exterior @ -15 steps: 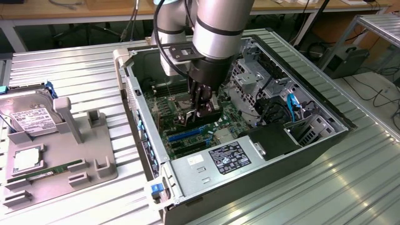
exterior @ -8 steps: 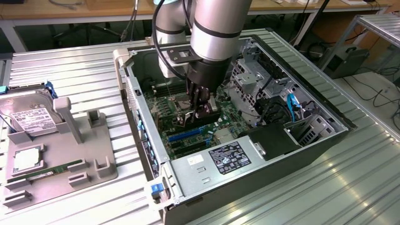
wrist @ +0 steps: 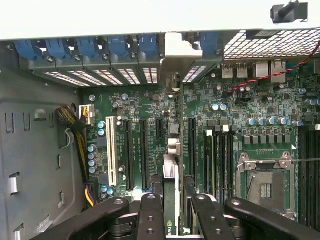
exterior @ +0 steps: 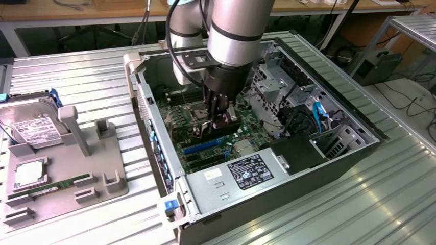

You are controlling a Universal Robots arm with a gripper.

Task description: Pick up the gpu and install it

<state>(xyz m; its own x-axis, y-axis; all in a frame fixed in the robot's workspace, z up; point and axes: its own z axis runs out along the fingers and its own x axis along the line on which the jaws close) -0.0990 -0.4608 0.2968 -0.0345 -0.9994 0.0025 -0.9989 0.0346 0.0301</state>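
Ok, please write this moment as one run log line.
gripper: shut on gpu | gpu: on edge above motherboard slots, inside computer case | seated: cannot tell

There is one robot arm with one gripper, and one gpu clamped between its fingers. One open computer case contains one motherboard, one processor socket, one white expansion slot, one labelled power supply and one blue cable. Six blue clips run along its slot wall. On the exterior view's left, one grey holder bears one hard drive, one memory stick and one processor chip.
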